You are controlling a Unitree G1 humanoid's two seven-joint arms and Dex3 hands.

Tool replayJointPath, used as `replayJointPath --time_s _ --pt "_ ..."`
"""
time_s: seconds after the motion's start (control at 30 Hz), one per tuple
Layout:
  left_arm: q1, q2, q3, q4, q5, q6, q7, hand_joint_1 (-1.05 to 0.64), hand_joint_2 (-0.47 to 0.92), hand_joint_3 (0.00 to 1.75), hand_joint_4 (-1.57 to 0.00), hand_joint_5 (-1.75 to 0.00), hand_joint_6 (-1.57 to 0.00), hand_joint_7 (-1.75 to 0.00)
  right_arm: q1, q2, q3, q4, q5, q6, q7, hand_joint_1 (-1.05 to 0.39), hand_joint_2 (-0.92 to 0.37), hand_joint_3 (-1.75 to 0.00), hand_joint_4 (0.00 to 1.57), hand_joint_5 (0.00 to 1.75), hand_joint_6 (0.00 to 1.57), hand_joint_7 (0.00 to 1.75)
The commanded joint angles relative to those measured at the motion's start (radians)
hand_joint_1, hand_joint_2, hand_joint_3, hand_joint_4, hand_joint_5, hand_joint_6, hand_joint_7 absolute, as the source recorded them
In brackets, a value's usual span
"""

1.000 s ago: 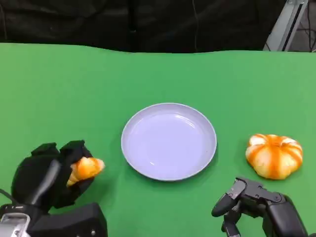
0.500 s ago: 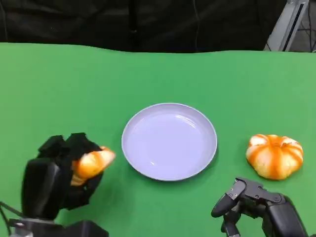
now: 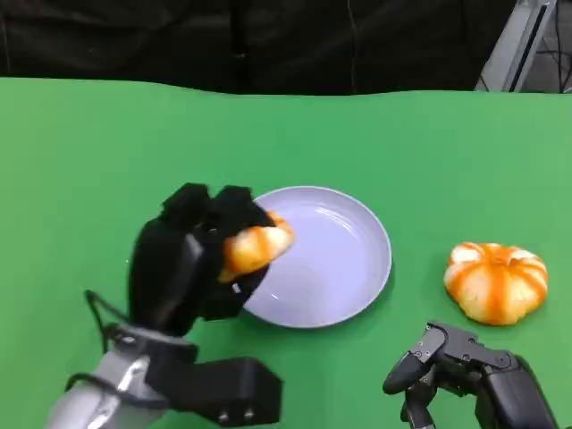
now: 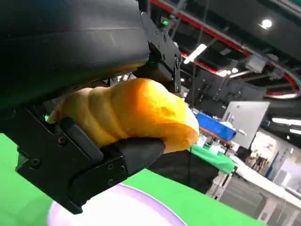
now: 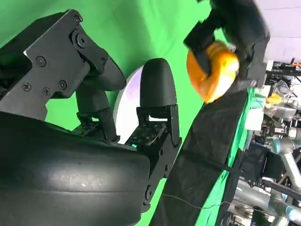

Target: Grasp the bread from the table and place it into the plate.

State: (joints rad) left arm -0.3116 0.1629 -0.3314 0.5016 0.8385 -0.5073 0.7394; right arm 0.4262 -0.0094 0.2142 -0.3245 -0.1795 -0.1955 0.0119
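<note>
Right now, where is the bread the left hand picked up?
In the head view the bread is held in the left hand, lifted over the near-left rim of the plate, not yet set down on it.

Bread above the left rim of the plate, second bread far to the right.

I see the plate [image 3: 313, 259] in the middle of the tabletop [image 3: 89, 161]. My left robot hand [image 3: 192, 264] holds the bread [image 3: 255, 248] over the plate's left edge, off the tabletop. The other bread [image 3: 496, 281] lies right of the plate, apart from it. My right robot hand [image 3: 447, 362] is in front of that bread, near my edge.
</note>
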Motion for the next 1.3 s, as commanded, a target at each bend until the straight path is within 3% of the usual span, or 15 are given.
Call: replayJointPath --time_s 0.03,0.17,0.27,0.3,0.37,0.47,0.6,0.63,0.97,1.13,1.3 --pt "-0.088 -0.016 -0.061 0.05 0.056 0.046 0.023 -0.22 0.35 1.42 -0.94 -1.75 -0.72 -1.74 0.006 -0.007 -0.002 -0.014 0.003 0.007 -0.002 0.05 -0.33 -1.38 0.77 1.58 0.8 1.32" --pt "-0.148 -0.035 -0.1 0.099 0.056 0.078 -0.015 -0.19 0.35 1.35 -0.92 -1.75 -0.7 -1.74 0.007 -0.006 0.0 -0.018 0.004 0.013 -0.001 0.05 -0.33 -1.38 0.76 1.58 0.8 1.32" --pt "-0.183 -0.055 -0.119 0.122 0.038 0.137 -0.101 -0.19 0.4 1.12 -0.8 -1.73 -0.74 -1.32 0.008 -0.001 0.003 -0.02 0.004 0.015 -0.004 0.06 -0.33 -1.38 0.76 1.58 0.8 1.32" --pt "-0.187 -0.061 -0.121 0.118 0.025 0.163 -0.155 -0.21 0.49 0.95 -0.61 -1.55 -0.53 -1.07 0.009 0.0 0.004 -0.022 0.004 0.018 -0.005 0.06 -0.33 -1.39 0.76 1.58 0.8 1.32" --pt "-0.19 -0.062 -0.13 0.102 0.005 0.203 -0.251 -0.26 0.66 0.63 -0.35 -1.21 -0.28 -0.74 0.012 0.002 0.006 -0.026 0.004 0.024 -0.006 0.06 -0.33 -1.39 0.76 1.58 0.8 1.32" --pt "-0.188 -0.051 -0.159 0.05 0.02 0.301 -0.395 -0.46 0.88 0.28 -0.05 -0.61 -0.05 -0.38 0.013 0.002 0.008 -0.024 0.006 0.021 -0.006 0.07 -0.32 -1.39 0.76 1.58 0.8 1.32" --pt "-0.197 -0.04 -0.204 0.001 0.046 0.417 -0.576 -0.72 0.92 0.33 0.0 -0.1 0.0 -0.11 0.011 0.0 0.008 -0.021 -0.002 0.016 -0.011 0.07 -0.32 -1.39 0.76 1.59 0.79 1.32" --pt "-0.196 -0.034 -0.212 -0.013 0.045 0.435 -0.617 -0.75 0.92 0.35 0.0 -0.05 0.0 -0.08 0.011 0.0 0.009 -0.02 -0.003 0.014 -0.012 0.06 -0.32 -1.39 0.76 1.59 0.8 1.32" --pt "-0.175 0.014 -0.247 -0.118 0.029 0.536 -0.862 -0.92 0.92 0.45 0.0 0.0 0.0 -0.03 0.012 -0.002 0.007 -0.019 0.006 0.015 -0.008 0.06 -0.32 -1.39 0.77 1.59 0.81 1.31" --pt "-0.136 0.052 -0.216 -0.188 -0.027 0.51 -0.874 -0.95 0.92 0.5 0.0 0.0 0.0 -0.02 0.008 -0.002 0.005 -0.01 0.016 0.012 -0.005 0.05 -0.33 -1.39 0.75 1.6 0.8 1.32" --pt "-0.022 0.099 -0.12 -0.301 -0.166 0.407 -0.839 -0.92 0.92 0.51 -0.01 0.0 -0.03 -0.03 0.013 -0.007 -0.001 -0.009 0.025 0.008 0.0 0.04 -0.33 -1.39 0.75 1.6 0.79 1.32"
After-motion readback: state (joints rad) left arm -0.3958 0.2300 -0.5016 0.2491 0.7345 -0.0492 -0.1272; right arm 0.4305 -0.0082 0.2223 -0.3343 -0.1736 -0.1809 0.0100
